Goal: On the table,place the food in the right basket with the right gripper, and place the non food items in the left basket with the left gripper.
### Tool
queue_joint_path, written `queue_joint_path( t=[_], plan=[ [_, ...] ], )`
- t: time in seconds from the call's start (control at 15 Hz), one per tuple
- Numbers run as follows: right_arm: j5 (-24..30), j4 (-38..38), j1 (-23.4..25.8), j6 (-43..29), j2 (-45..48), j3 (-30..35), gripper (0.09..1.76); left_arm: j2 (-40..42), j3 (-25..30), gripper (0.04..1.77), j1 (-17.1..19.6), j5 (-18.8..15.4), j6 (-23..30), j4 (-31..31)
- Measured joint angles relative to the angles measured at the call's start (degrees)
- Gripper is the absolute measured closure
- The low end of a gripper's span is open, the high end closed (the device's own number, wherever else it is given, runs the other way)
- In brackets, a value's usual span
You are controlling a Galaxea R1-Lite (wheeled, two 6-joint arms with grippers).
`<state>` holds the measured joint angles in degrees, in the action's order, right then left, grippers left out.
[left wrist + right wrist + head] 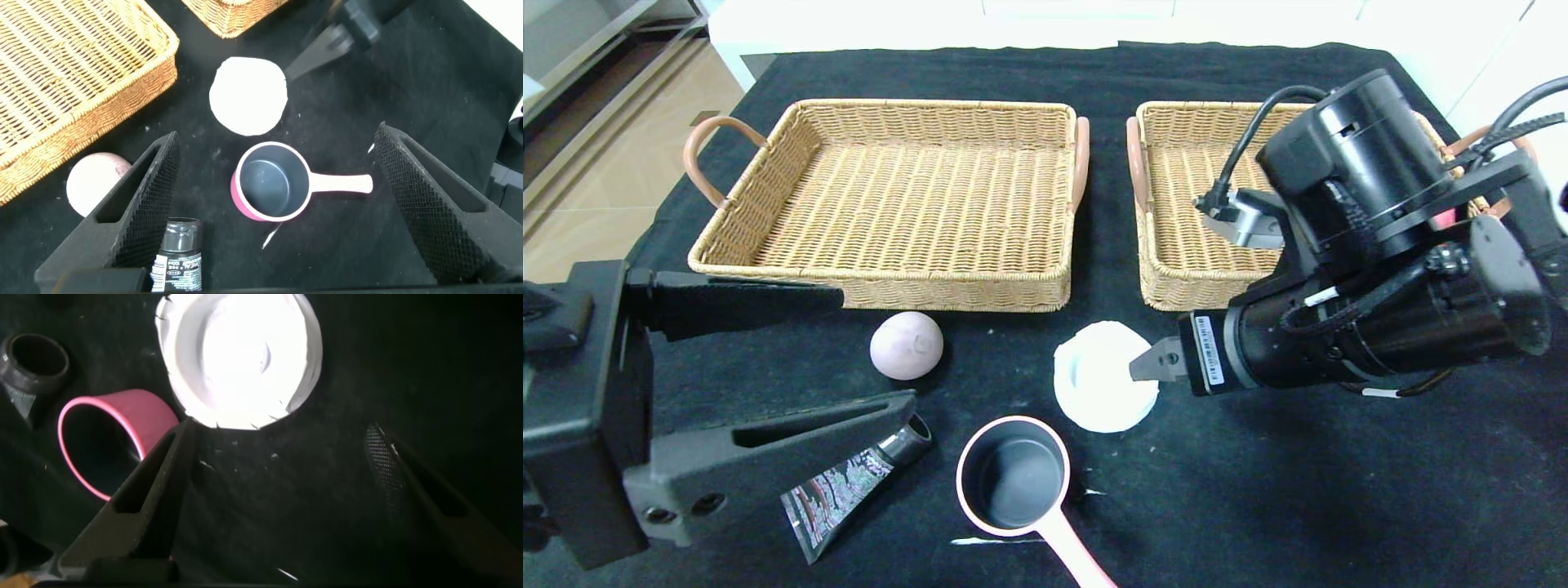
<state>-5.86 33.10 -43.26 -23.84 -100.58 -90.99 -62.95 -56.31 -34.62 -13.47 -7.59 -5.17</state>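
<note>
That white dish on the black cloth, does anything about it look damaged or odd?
Yes: the white dish has small nicks and cracks along its rim, clearest in the right wrist view. Otherwise it lies flat on the table.

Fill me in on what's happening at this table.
The robot is sorting items into two wicker baskets. The right gripper hangs open and empty just over the white lid-like dish. The left gripper hovers open above the pink pan and black tube. The mauve-grey ball sits on the black cloth before the left basket, which is empty.
</note>
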Motion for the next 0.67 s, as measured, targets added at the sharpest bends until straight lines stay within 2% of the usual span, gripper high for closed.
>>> queue_joint_path(
  t=[0.13,0.47,0.67],
  plan=[
    [0.5,-0.3,0.7,4.3,3.1,1.8,0.28,0.1,0.0,0.09,0.0,0.1,0.0,0.0],
    [7.5,-1.4,5.0,11.4,11.4,7.5,0.22,-0.1,0.1,0.09,0.0,0.1,0.0,0.0],
    [11.0,-8.2,8.4,14.3,15.8,13.3,0.19,-0.4,0.1,0.09,0.1,0.2,0.0,-0.1]
  ],
)
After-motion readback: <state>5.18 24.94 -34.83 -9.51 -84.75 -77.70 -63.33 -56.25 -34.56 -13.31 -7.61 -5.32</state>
